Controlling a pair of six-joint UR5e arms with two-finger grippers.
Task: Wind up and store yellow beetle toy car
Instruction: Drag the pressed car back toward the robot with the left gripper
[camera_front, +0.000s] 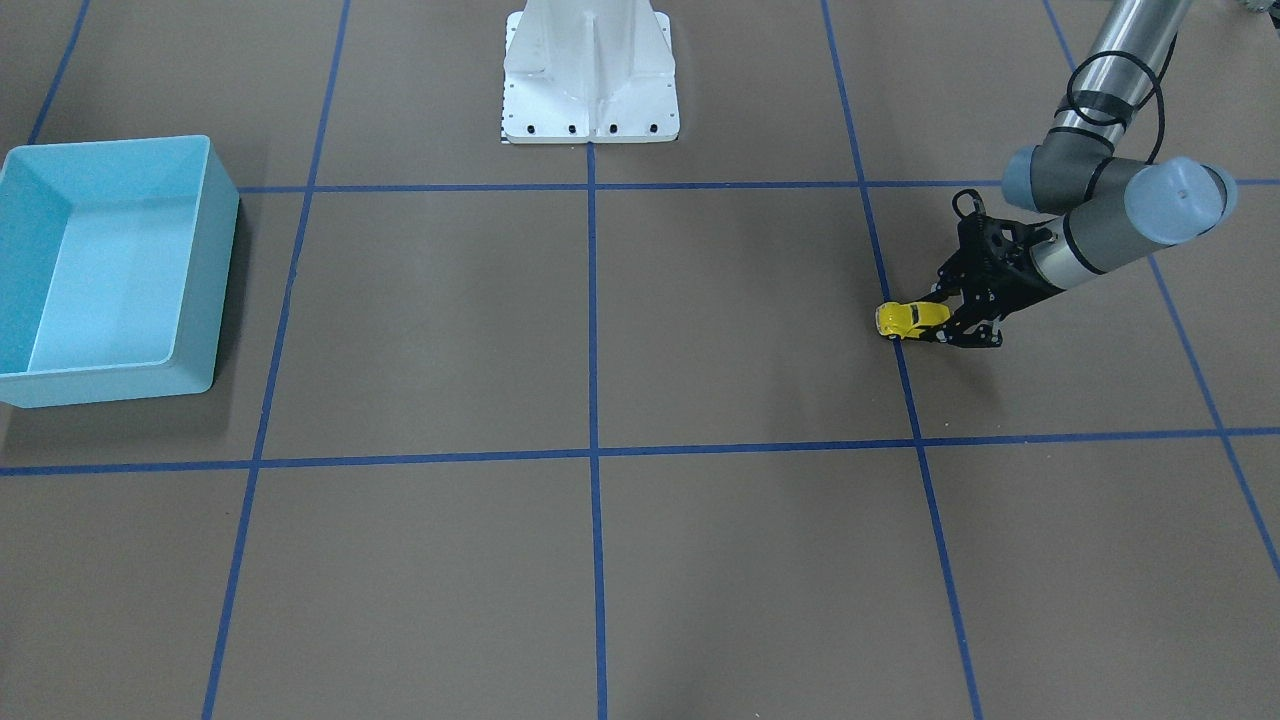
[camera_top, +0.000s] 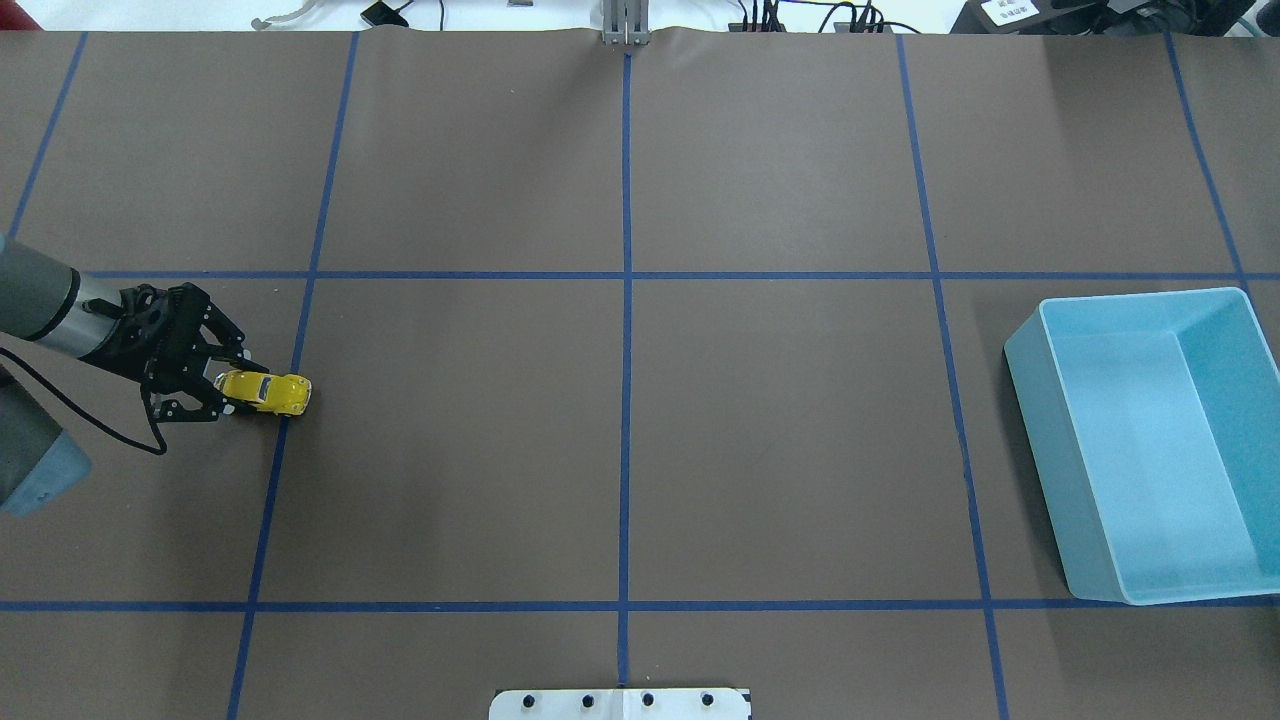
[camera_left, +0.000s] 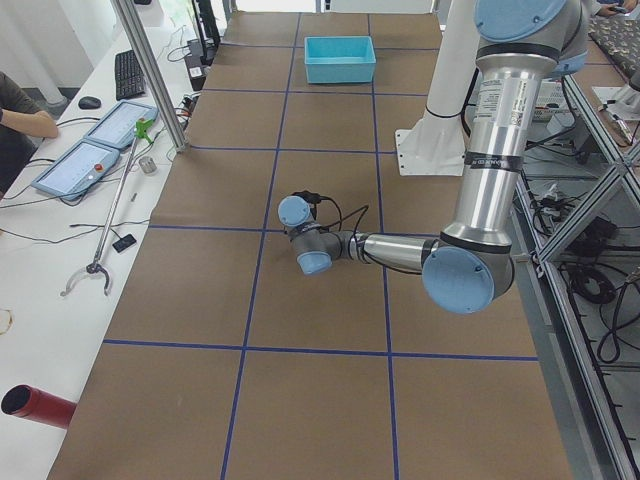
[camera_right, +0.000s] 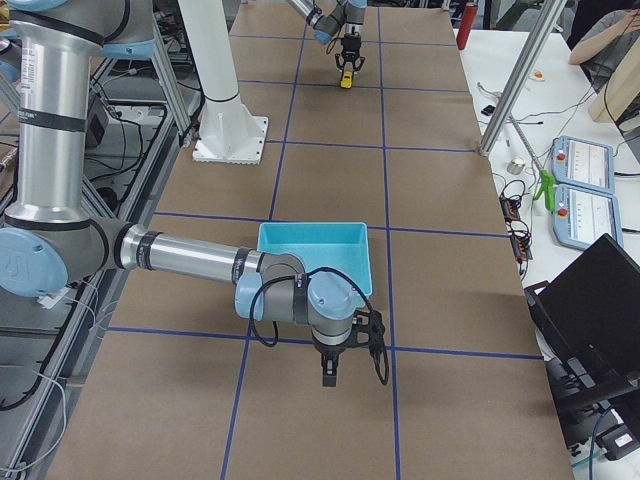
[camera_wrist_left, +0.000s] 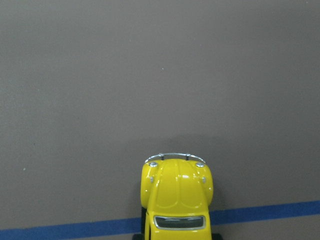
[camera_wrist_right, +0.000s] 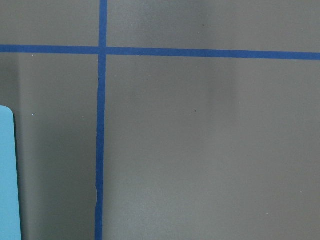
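On the brown, blue-taped worktop (camera_top: 450, 450) we see the right gripper (camera_right: 329, 376) pointing down beside the bin (camera_right: 315, 250); whether its fingers are apart we cannot tell. Far beyond, the left gripper's (camera_top: 238, 390) fingers clamp the car's (camera_top: 275, 393) rear, the car sitting across a tape line (camera_top: 280, 450).

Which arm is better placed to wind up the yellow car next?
Left. The left gripper is closed around the rear of the yellow car, while the right gripper hangs far away, beside the light blue bin.
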